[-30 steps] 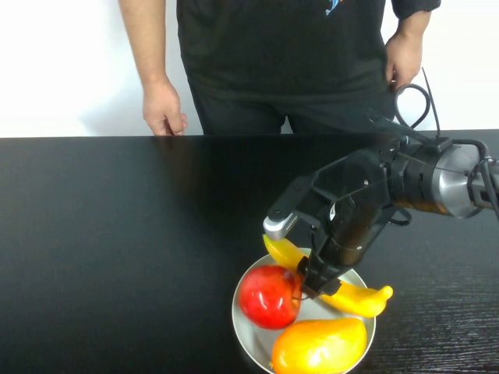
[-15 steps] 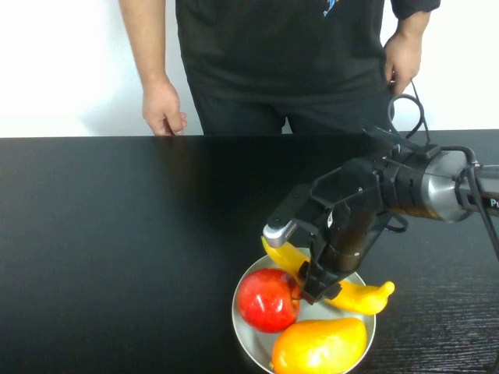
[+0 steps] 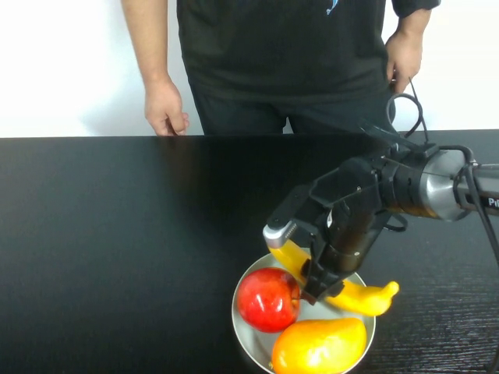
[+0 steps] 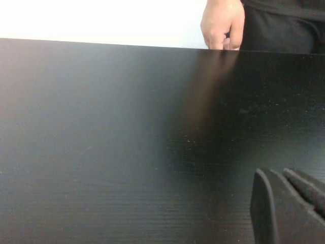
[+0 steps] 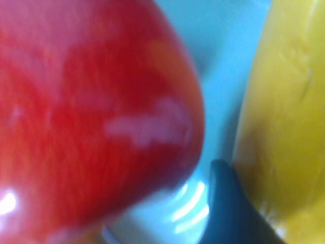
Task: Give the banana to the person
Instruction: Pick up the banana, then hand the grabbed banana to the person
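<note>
The banana (image 3: 366, 298) lies across the silver bowl (image 3: 242, 331), its right tip sticking out past the rim. My right gripper (image 3: 316, 284) is shut on the banana's middle, between it and the red apple (image 3: 267, 298). In the right wrist view one dark finger (image 5: 228, 213) presses against the yellow banana (image 5: 289, 101). The person (image 3: 273, 54) stands behind the table's far edge with both hands hanging down. My left gripper (image 4: 277, 175) shows only in the left wrist view, shut and empty over bare table.
The bowl also holds a yellow-orange mango-shaped fruit (image 3: 320, 345) at its front. The apple (image 5: 86, 112) fills much of the right wrist view. The person's hand (image 4: 222, 25) hangs at the far edge of the black table (image 3: 117, 234).
My right gripper has moved down slightly; the banana's right tip sits a little higher and further right. The person's hand has shifted slightly.
</note>
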Available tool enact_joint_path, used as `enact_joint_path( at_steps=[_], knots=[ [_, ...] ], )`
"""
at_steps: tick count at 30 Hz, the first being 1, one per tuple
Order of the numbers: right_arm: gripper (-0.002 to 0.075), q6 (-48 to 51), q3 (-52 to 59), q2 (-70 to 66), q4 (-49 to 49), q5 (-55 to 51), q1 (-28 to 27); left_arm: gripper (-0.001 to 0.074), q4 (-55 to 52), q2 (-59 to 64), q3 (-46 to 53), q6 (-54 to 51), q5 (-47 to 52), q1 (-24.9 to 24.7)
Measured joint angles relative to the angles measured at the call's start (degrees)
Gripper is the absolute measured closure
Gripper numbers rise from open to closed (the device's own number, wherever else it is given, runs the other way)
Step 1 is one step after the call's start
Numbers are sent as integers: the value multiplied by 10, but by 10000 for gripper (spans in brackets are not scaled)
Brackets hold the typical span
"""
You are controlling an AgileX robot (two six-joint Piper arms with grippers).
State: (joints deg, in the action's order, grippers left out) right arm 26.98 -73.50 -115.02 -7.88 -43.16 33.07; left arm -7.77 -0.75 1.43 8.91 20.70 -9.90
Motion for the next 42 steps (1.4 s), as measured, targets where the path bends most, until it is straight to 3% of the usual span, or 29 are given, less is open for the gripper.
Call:
enact_joint_path(
  at_steps=[14, 28, 42],
  knots=[
    [447, -101, -13, 187, 98, -146, 0, 739, -1, 0, 0, 0, 0, 0],
    [447, -119, -235, 257, 195, -278, 0, 739, -1, 0, 0, 0, 0, 0],
    [447, 86, -449, 127, 132, -289, 0, 739, -1, 0, 0, 0, 0, 0]
  ],
)
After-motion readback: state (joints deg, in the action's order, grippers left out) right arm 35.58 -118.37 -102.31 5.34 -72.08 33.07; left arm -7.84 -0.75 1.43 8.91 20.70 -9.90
